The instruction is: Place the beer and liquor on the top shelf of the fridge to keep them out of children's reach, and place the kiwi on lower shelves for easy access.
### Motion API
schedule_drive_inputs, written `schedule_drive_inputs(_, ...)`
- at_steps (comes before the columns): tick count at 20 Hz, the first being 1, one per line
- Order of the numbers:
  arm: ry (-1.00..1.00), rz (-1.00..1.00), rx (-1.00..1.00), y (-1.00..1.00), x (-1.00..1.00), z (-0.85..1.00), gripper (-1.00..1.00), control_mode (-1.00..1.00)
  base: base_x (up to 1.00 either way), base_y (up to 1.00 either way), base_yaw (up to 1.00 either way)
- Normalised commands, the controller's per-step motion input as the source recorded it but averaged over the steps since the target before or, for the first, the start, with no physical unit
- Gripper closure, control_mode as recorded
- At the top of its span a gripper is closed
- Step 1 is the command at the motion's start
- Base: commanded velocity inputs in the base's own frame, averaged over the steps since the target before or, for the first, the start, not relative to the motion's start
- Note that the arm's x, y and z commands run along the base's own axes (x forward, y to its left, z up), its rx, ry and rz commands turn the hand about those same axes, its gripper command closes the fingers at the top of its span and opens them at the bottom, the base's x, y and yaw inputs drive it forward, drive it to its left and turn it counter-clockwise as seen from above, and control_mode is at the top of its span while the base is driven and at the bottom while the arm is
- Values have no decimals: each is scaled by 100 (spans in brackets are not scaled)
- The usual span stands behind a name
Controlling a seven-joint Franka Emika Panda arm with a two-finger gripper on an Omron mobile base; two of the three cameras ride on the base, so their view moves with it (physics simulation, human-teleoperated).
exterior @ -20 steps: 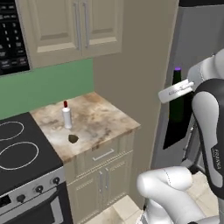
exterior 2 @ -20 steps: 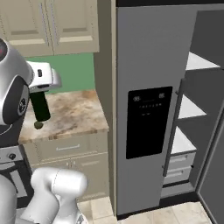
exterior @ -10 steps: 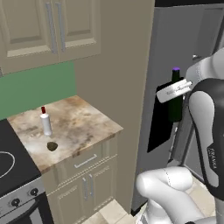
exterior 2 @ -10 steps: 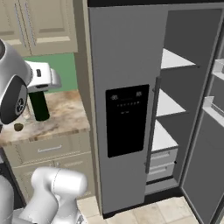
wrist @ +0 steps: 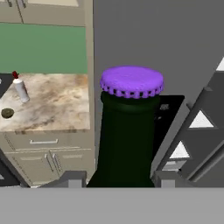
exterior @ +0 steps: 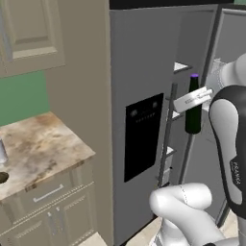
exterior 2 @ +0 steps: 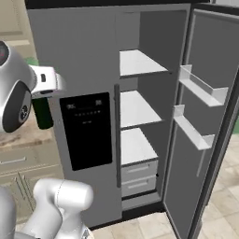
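Gripper point(wrist: 118, 181) clamped on upright beer point(exterior: 193, 106), level with fridge point(exterior 2: 88, 70) display; liquor point(wrist: 19, 88) and kiwi point(wrist: 7, 113) left of fridge.

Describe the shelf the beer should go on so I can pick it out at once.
Look inside the open fridge, right of the black display panel. Three white shelves are stacked above two drawers. The top shelf is the highest panel, level with the upper door bin.

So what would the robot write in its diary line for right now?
holding: beer upright in fingers | fridge: right door open | top shelf: bare | liquor and kiwi: on counter
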Motion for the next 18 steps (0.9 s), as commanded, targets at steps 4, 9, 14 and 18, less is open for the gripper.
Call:
schedule_drive_inputs(4,0,0,0,0,0,0,100,100,19,-56,4)
schedule_drive_inputs(9,0,0,0,0,0,0,100,100,27,-42,6)
schedule_drive_inputs(14,0,0,0,0,0,0,100,100,31,-41,6)
schedule_drive_inputs(18,0,0,0,0,0,0,100,100,32,-36,6)
